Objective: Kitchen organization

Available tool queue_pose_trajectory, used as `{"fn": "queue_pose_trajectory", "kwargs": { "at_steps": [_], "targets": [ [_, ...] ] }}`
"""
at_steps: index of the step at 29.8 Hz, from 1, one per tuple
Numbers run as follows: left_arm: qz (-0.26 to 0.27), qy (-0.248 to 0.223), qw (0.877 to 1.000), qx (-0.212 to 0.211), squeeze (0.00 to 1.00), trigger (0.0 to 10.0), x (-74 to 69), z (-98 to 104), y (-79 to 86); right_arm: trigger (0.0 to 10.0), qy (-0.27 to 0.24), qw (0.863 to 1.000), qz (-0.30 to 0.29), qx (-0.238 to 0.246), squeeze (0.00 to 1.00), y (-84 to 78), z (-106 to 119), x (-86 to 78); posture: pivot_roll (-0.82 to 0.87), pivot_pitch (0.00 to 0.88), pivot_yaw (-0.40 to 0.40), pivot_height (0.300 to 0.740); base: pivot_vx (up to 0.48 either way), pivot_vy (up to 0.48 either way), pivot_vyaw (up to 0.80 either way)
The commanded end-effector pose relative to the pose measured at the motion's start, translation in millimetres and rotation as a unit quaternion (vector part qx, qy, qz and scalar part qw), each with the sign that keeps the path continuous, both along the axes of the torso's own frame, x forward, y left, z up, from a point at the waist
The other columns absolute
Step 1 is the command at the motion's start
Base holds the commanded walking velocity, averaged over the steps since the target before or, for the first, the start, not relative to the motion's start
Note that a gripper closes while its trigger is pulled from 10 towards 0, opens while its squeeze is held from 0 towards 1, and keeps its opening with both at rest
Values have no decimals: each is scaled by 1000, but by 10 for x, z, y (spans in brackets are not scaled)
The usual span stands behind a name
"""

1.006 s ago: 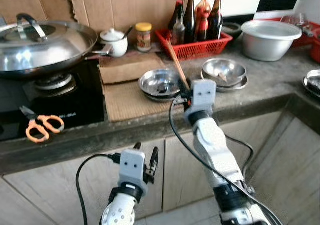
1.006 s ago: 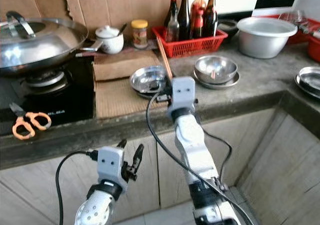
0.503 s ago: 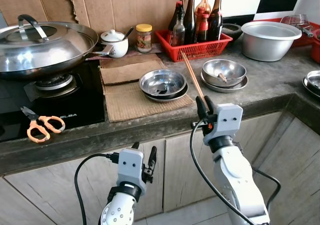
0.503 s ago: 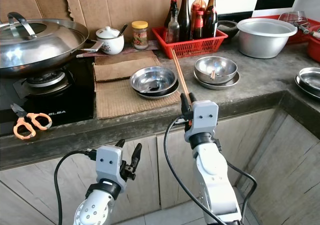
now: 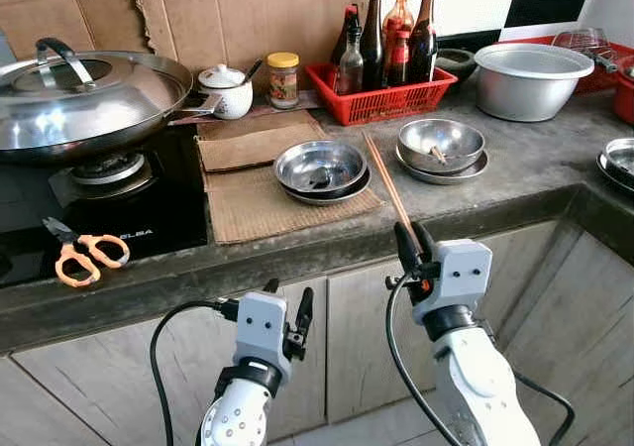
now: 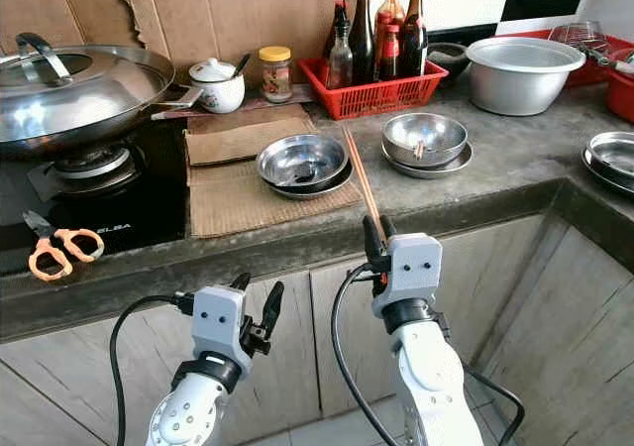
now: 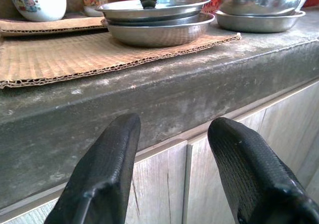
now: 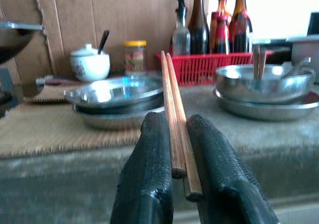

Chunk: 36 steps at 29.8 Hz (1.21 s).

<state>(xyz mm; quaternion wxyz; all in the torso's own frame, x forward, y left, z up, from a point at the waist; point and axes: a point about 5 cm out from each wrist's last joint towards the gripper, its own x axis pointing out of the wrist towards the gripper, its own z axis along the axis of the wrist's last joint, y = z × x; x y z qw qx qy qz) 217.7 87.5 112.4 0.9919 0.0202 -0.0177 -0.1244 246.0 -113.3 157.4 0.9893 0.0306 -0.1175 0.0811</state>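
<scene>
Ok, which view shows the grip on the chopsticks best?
Right wrist view: the right gripper clamps both chopsticks near their ends. The eye views show them slanting over the counter edge, the grip point small.

Even daylight, sharp head views, soft shadows (right wrist hazy)

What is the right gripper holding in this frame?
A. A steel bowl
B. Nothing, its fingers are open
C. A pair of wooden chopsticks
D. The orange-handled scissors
C: the right gripper is shut on the chopsticks, which stick out between its two black fingers toward the counter, as the left eye view also shows.
</scene>
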Motion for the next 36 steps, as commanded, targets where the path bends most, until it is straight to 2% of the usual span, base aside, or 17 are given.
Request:
{"fn": "queue_pose_trajectory", "kwargs": {
  "at_steps": [1,6,18,29,36],
  "targets": [
    [-4,-3,1000,7,0,10000,7,-7,-12,0,-2,1000,5,-6,0,10,17,-41,48,0,4,740,0,0,0],
    [-6,-4,1000,7,0,10000,5,-7,-14,0,4,1000,3,-8,0,-3,-9,-80,48,0,3,740,0,0,0],
    [-9,-1,1000,4,0,10000,-8,-14,-41,0,-7,1000,1,-7,0,16,65,-3,48,0,0,740,0,0,0],
    [-9,4,1000,2,0,10000,-12,-22,-39,0,5,1000,-2,-12,0,24,20,-12,42,0,5,740,0,0,0],
    [-13,5,1000,2,0,10000,-15,-27,-42,0,12,1000,-5,-15,0,25,-12,-26,42,0,7,740,-259,0,0]
  ]
}}
